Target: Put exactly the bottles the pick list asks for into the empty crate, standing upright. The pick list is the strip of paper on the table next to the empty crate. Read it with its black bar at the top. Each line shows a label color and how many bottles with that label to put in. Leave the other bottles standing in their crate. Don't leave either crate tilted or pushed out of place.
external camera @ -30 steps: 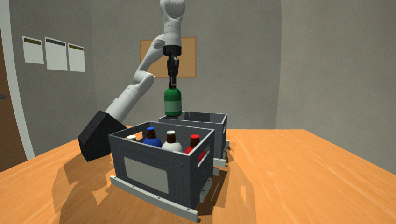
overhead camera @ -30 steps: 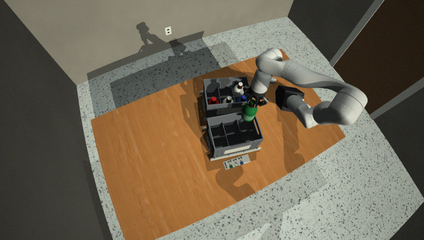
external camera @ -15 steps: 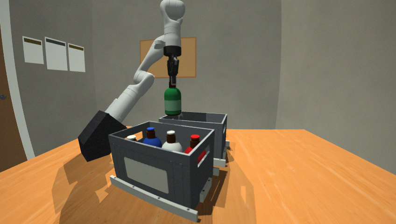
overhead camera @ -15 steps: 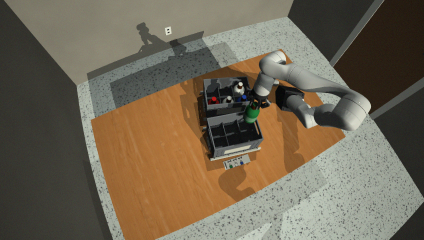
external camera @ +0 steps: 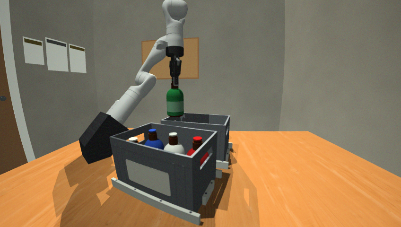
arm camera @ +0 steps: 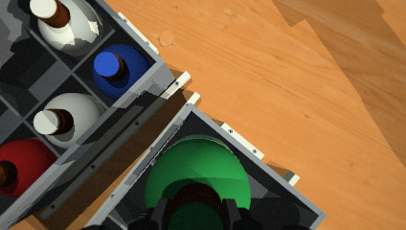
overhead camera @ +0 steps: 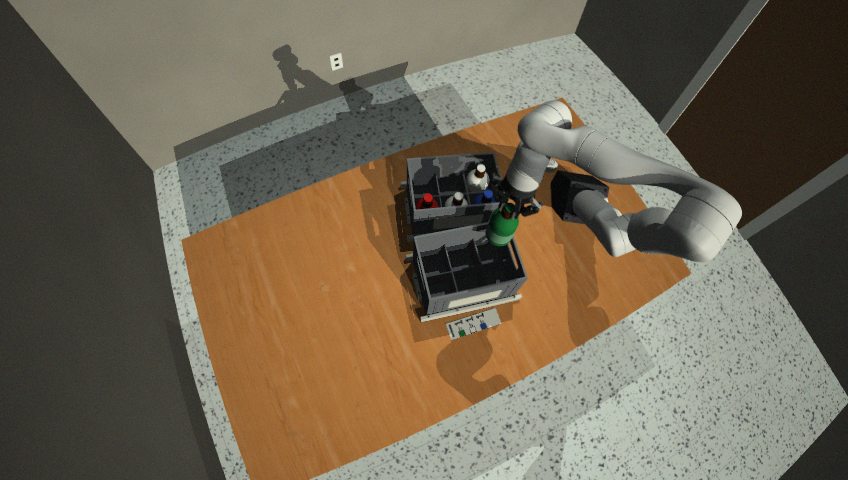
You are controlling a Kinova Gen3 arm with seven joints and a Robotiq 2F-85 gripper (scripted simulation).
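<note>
My gripper (overhead camera: 510,205) (external camera: 175,83) (arm camera: 195,216) is shut on the neck of a green bottle (overhead camera: 502,227) (external camera: 175,104) (arm camera: 198,163). The bottle hangs upright above the empty crate (overhead camera: 470,300) (external camera: 225,132) (arm camera: 275,178), over its corner near the other crate. The full crate (overhead camera: 410,208) (external camera: 152,157) (arm camera: 139,91) holds a red bottle (overhead camera: 427,201) (external camera: 195,150) (arm camera: 29,163), a blue bottle (overhead camera: 487,197) (external camera: 153,143) (arm camera: 134,72) and two white bottles (overhead camera: 477,177) (external camera: 173,147) (arm camera: 83,112). The pick list (overhead camera: 495,317) shows green, white and blue marks; its counts are too small to read.
The two crates stand side by side on the wooden table (overhead camera: 297,333) (external camera: 281,174) (arm camera: 268,72). Pale rails (overhead camera: 470,308) (external camera: 154,199) (arm camera: 241,140) lie along the crates' bases. Dividers and raised walls surround the compartments. The robot's base stands to the right in the top view.
</note>
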